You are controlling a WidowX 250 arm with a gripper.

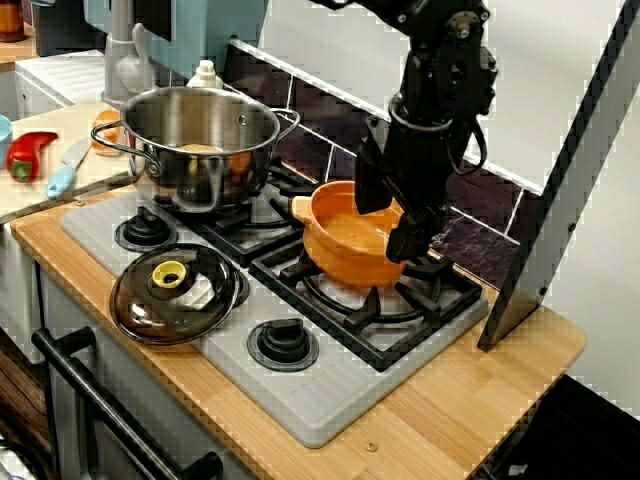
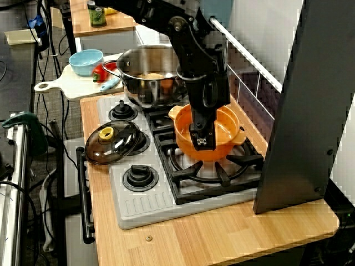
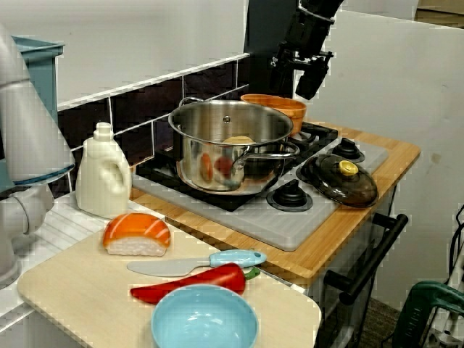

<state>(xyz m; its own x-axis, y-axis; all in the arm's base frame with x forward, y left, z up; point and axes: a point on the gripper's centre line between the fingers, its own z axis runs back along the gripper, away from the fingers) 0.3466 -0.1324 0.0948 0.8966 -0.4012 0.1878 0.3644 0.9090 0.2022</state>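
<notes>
Beside the shiny steel stockpot [image 1: 205, 140], on the neighbouring black burner grate [image 1: 425, 300], sits the orange handled bowl [image 1: 345, 250]. The black gripper [image 1: 392, 222] straddles its rim, seemingly mid-grasp. Whether the jaws pinch it I cannot tell; any lift needs firm closure.

No text, brand, number or sign is legible in any view. In the view looking down on the stove, a small pale marking on the jaws, just over the orange pot [image 2: 222, 148], is too blurred to read.
</notes>
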